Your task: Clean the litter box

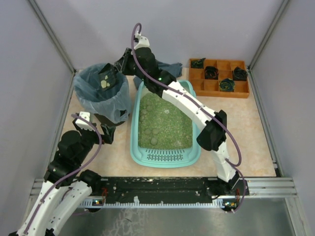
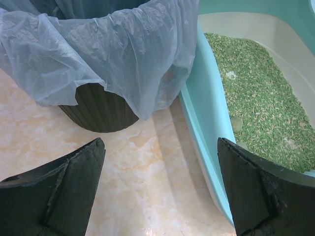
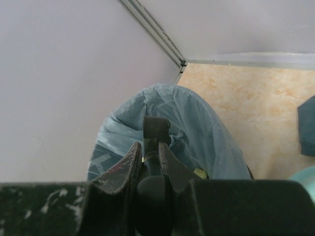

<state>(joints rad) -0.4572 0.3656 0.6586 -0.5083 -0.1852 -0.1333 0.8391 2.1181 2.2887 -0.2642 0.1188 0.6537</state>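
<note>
While R claw [image 3: 149,145] pinches a dark handle [image 3: 156,128] over the bin [image 1: 118,98], L claw [image 2: 160,145] hangs spread above counter [image 2: 133,191] btwn bin & litter box [image 2: 201,123].

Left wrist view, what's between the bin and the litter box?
Only a narrow strip of bare table separates the bin from the litter box; the bin's bluish bag hangs over it. The left wrist view shows this.
</note>
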